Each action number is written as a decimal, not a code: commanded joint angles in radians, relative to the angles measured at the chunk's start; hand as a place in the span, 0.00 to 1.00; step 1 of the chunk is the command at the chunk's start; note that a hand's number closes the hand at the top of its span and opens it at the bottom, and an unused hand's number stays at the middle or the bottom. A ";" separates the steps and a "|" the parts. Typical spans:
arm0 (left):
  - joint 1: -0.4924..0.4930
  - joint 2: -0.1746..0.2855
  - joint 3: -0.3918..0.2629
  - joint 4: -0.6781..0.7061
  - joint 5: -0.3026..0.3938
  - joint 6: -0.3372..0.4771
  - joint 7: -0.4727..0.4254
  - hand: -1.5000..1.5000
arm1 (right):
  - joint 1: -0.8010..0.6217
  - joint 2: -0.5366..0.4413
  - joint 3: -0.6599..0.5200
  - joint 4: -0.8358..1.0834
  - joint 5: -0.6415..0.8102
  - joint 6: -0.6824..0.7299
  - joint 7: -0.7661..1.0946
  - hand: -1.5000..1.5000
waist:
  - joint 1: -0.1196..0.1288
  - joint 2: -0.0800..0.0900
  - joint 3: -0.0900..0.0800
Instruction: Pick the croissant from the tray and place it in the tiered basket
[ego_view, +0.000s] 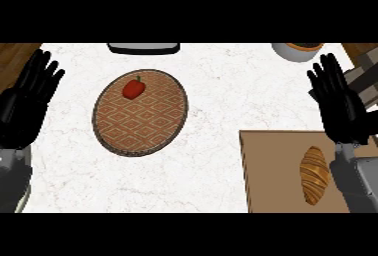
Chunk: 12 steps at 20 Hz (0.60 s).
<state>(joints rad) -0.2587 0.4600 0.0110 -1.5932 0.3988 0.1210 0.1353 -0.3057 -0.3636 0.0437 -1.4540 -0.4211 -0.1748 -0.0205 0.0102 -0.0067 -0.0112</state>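
White marble worktop w/ an oval woven basket on it; all places below are given rel. to that basket.

Inside the basket, toward its far end, a red pepper lies on the diamond-patterned base.

The croissant is not in the basket. It lies on a brown tray to the right of the basket and nearer the robot, well apart from it. The croissant runs lengthwise, front to back, about midway across the tray's width.

Left robot hand: just left of the basket, at the worktop's left edge, resting w/ fingers straight, spread wide and pointing away from the robot, holding nothing.

Right robot hand: far right of the basket, about level w/ it, past the tray's far edge. Also wide open, fingers straight and spread, holding nothing. Its grey forearm crosses the tray on the croissant's far side from the basket, just beside the croissant; can't tell if they touch.

Beyond the basket, at the worktop's far edge, sits a white object w/ dark base, cut off by the view. Further right along that edge is a pale bowl, brownish inside, also partly cut off
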 joint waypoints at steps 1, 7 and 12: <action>0.096 -0.013 -0.006 -0.022 -0.032 0.006 -0.005 0.50 | 0.073 -0.053 -0.041 -0.069 0.053 -0.040 -0.010 1.00 | -0.013 0.003 0.011; 0.263 -0.027 -0.041 0.115 -0.125 0.103 0.008 0.50 | 0.293 -0.280 -0.280 0.121 0.290 -0.378 0.033 1.00 | -0.159 0.033 -0.006; 0.353 -0.122 -0.126 0.147 -0.203 0.171 -0.057 0.50 | 0.364 0.003 -0.475 -0.047 0.177 -0.680 -0.103 0.00 | -0.121 -0.011 0.010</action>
<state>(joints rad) 0.0319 0.3817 -0.0746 -1.4746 0.2447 0.2497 0.1131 -0.0381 -0.4670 -0.3291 -1.4408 -0.2453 -0.6755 -0.0545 -0.1113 -0.0104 -0.0037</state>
